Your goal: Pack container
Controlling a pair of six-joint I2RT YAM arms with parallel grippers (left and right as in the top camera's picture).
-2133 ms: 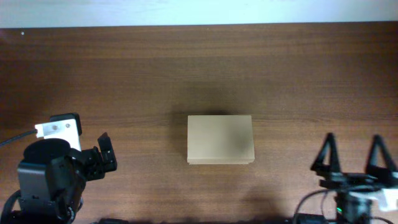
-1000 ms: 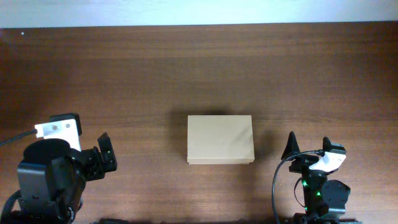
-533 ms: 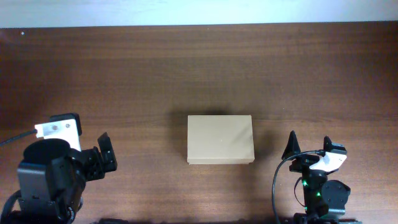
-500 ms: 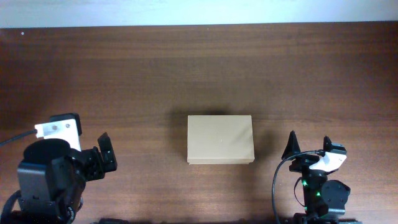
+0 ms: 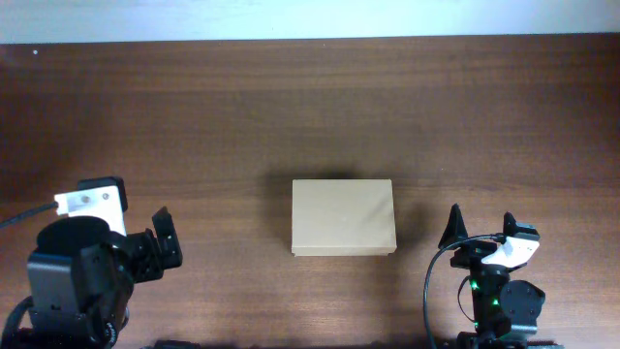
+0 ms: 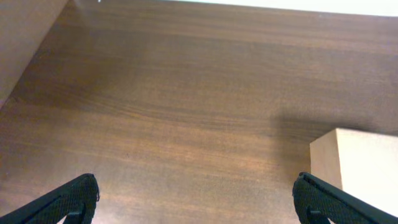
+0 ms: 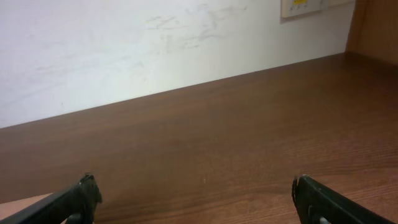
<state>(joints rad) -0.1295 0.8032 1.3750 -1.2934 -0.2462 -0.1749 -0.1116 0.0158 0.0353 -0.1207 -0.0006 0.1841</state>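
The container (image 5: 344, 217) is a plain tan cardboard box lying shut on the middle of the dark wooden table (image 5: 310, 107). My left gripper (image 5: 160, 244) is near the front left corner, well to the left of the box. In the left wrist view it (image 6: 196, 199) is open with only bare wood between the fingers, and the container's corner (image 6: 367, 168) shows at the right. My right gripper (image 5: 481, 228) stands just right of the box's front corner, fingers pointing to the back. It (image 7: 199, 199) is open and holds nothing.
A white wall (image 7: 155, 43) runs along the table's far edge, with a wall socket (image 7: 301, 7) at the upper right. A wooden side panel (image 6: 25, 31) rises at the table's left end. A thin tan sliver (image 7: 18, 206) shows at the right wrist view's lower left.
The right gripper has shifted left, closer to the box, compared with two seconds ago. Over the last second nothing has moved. The left arm is just starting to move.
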